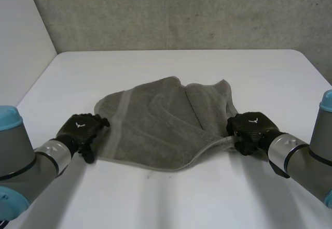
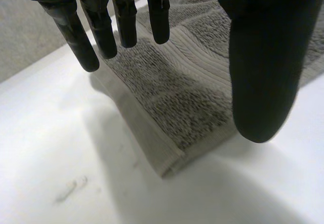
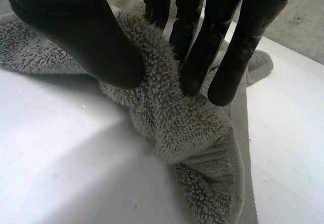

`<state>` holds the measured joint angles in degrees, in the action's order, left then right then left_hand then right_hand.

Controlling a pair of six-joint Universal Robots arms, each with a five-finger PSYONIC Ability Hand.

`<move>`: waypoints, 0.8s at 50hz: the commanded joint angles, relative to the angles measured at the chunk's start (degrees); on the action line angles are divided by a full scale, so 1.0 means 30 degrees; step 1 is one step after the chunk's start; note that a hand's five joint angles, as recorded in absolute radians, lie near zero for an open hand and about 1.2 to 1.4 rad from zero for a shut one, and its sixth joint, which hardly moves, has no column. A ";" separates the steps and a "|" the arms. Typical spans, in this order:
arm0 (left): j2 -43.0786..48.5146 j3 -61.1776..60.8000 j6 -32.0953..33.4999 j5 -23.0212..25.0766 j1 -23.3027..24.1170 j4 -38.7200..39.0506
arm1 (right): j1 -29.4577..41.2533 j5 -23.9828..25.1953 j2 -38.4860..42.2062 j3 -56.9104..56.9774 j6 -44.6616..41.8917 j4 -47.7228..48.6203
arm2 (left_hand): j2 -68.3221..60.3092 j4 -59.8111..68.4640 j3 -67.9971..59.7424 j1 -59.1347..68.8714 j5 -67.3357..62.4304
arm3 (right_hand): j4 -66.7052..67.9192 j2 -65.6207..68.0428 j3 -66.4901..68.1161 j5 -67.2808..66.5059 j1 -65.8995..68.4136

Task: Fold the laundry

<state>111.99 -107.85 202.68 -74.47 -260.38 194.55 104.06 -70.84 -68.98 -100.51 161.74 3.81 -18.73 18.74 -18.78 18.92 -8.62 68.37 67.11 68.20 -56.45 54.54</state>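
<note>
One grey towel (image 1: 161,125) is lying rumpled on the white table (image 1: 171,63). At the towel's right edge, the right hand (image 1: 253,128) is pinching a bunched fold between thumb and fingers. The left hand (image 1: 80,129) is hovering over the towel's near left corner, fingers straight and spread (nothing grasped).

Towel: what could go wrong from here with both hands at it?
1. The left hand is open over the near corner of the towel, holding nothing. If the right hand lifts now, the towel would likely drag lopsided.
2. The right hand pinches a bunched wad of the edge, not a flat corner, so the fold may come out crooked or the wad may slip.
</note>
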 commanded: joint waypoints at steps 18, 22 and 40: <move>0.1781 0.0853 0.0058 -0.0077 0.0046 0.1655 | 0.0000 0.0000 0.0026 -0.0129 -0.0389 -0.0010 | -0.5349 0.5346 -0.5330 0.5286 -0.5384 | 0.3875 0.4295 0.3935 -0.4516 0.8485; 0.1985 0.1058 0.0058 -0.0048 0.0075 0.1713 | 0.0000 -0.0029 0.0084 -0.0129 -0.0389 -0.0010 | -0.6075 0.6072 -0.6057 0.6013 -0.6111 | 0.3875 0.4295 0.3935 -0.4516 0.8485; 0.2103 0.1117 0.0029 -0.0077 0.0163 0.1449 | 0.0000 0.0000 0.0289 -0.0100 -0.0418 -0.0010 | -1.3815 1.3812 -1.3797 1.3753 -1.3851 | 0.3875 0.4295 0.3935 -0.4516 0.8485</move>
<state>118.94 -104.09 202.83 -74.77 -259.89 199.00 104.06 -70.84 -68.10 -100.82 160.48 3.81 -37.69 37.66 -37.67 38.65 -27.17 68.37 67.11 68.20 -56.51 54.54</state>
